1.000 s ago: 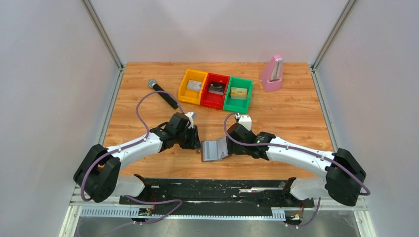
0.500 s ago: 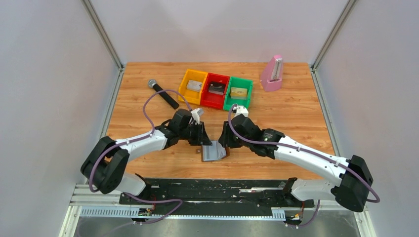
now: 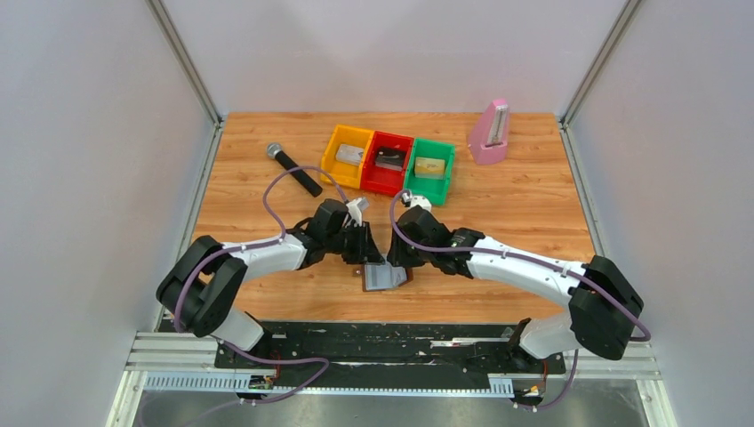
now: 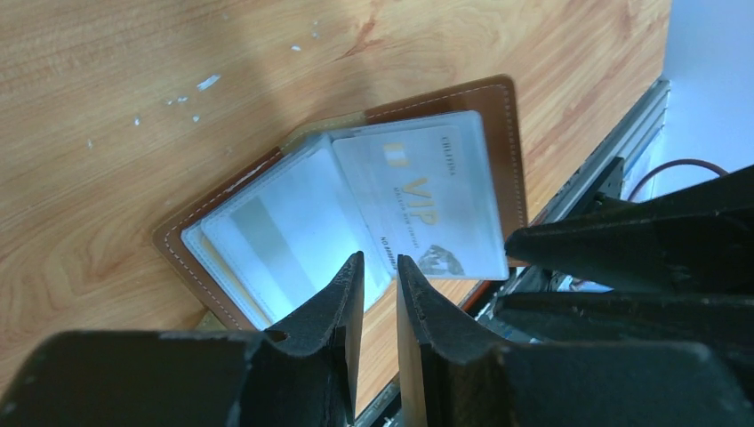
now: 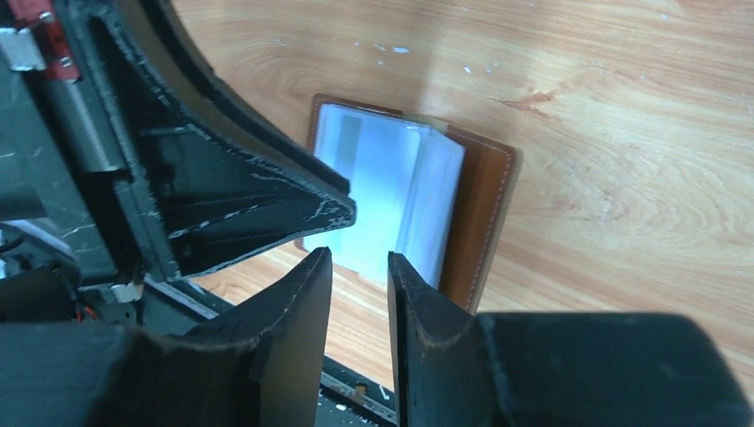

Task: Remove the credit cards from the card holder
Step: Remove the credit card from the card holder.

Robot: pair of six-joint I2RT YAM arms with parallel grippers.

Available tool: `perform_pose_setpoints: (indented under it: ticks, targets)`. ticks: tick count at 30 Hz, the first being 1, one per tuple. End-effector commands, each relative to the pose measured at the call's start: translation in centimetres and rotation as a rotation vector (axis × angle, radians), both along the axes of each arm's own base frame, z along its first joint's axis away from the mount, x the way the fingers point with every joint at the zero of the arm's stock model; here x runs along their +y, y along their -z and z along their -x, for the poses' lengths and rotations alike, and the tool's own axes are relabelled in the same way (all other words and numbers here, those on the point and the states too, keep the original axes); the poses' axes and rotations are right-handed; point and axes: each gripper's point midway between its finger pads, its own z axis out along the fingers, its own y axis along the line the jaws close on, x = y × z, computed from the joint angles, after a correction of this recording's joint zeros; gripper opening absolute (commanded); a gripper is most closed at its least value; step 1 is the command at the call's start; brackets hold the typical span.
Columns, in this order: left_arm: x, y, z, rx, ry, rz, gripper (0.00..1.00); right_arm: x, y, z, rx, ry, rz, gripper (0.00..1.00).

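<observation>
The card holder (image 3: 384,277) lies open on the table near the front edge, between both arms. It is brown-rimmed, with clear sleeves over silvery-blue panels. In the left wrist view the card holder (image 4: 356,205) shows a pale VIP card (image 4: 418,200) in its right sleeve. In the right wrist view the card holder (image 5: 396,191) has one flap half raised. My left gripper (image 3: 369,255) hovers over its left side and my right gripper (image 3: 397,258) over its right. Both the left gripper (image 4: 380,267) and the right gripper (image 5: 359,265) are empty, their jaws only narrowly parted.
Yellow (image 3: 347,156), red (image 3: 388,162) and green (image 3: 429,169) bins stand in a row at the back, each with a card-like item inside. A black microphone (image 3: 294,169) lies at the back left. A pink metronome (image 3: 489,133) stands at the back right. The black rail (image 3: 382,338) runs along the front.
Both grippers have moved away from the front edge and closer together over the card holder. The holder, its right flap already raised a second ago, still looks partly folded.
</observation>
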Motion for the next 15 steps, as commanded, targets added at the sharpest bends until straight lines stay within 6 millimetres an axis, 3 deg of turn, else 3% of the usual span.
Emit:
perform_pose_setpoints:
  ticks: [1, 9, 15]
  targets:
    - [-0.4, 0.5, -0.1, -0.007, 0.001, 0.02, 0.26, -0.6, 1.1, -1.4, -0.013, 0.052, 0.003, 0.3]
    - [-0.7, 1.6, -0.2, 0.015, -0.009, 0.037, 0.3, -3.0, 5.5, -1.4, 0.041, 0.106, 0.078, 0.28]
    - [-1.1, 1.9, -0.4, 0.023, -0.014, 0.056, 0.34, -4.3, 7.4, -0.8, 0.06, 0.134, 0.116, 0.27]
